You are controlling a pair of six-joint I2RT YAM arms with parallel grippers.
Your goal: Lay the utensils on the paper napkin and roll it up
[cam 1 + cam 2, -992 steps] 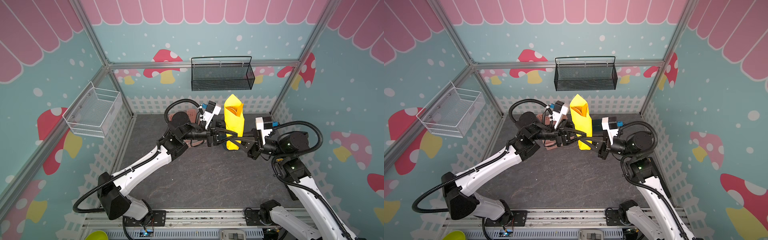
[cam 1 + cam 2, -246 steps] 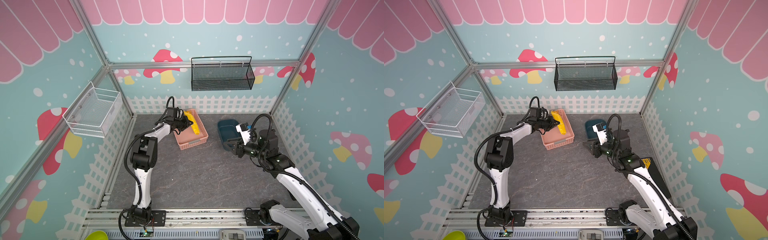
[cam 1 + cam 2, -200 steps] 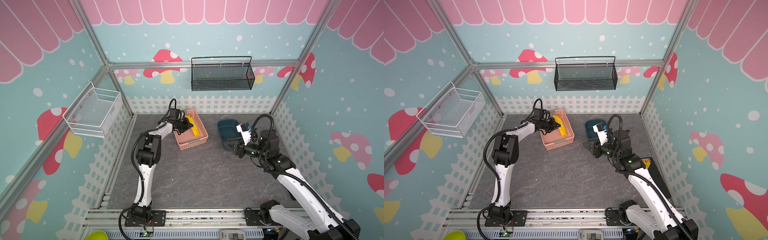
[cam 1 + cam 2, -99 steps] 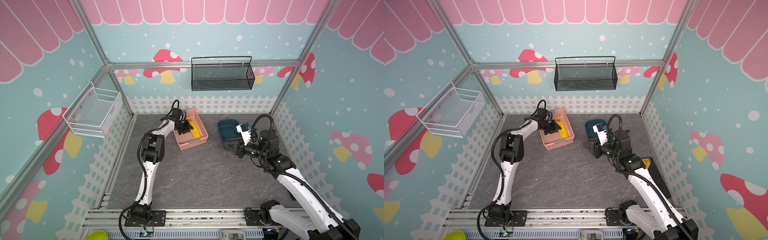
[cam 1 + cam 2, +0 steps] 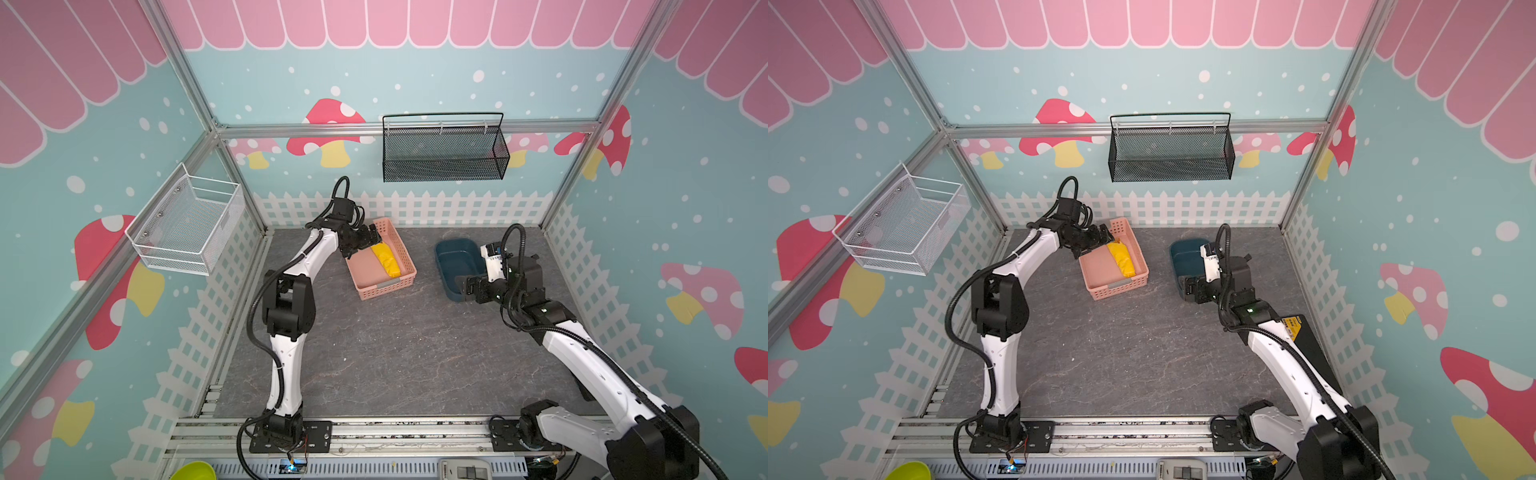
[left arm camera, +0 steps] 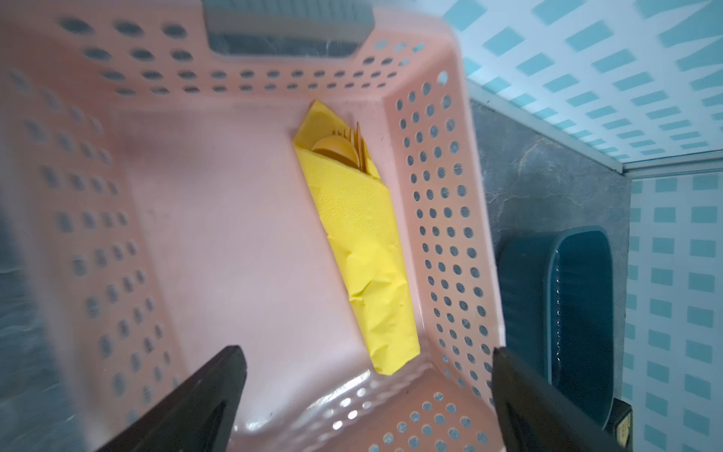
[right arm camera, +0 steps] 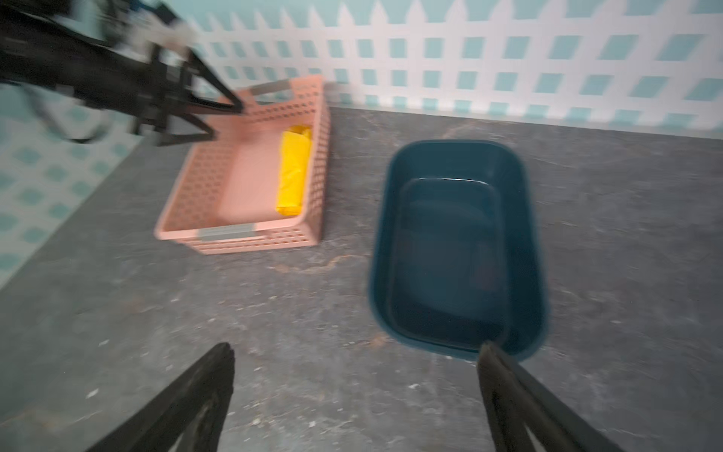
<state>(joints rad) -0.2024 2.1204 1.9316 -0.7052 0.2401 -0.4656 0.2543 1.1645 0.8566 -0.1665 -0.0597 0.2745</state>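
Your left fingers hang open and empty over the basket; the rolled napkin lies just ahead, utensils poking out, and your right fingers are open too. Brush the roll while withdrawing and it may unroll

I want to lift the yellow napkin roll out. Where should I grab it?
Probably its middle, from straight above, pinching across the narrow width. The napkin roll lies flat along the basket wall, so a sideways approach is blocked; the utensils show at one open end.
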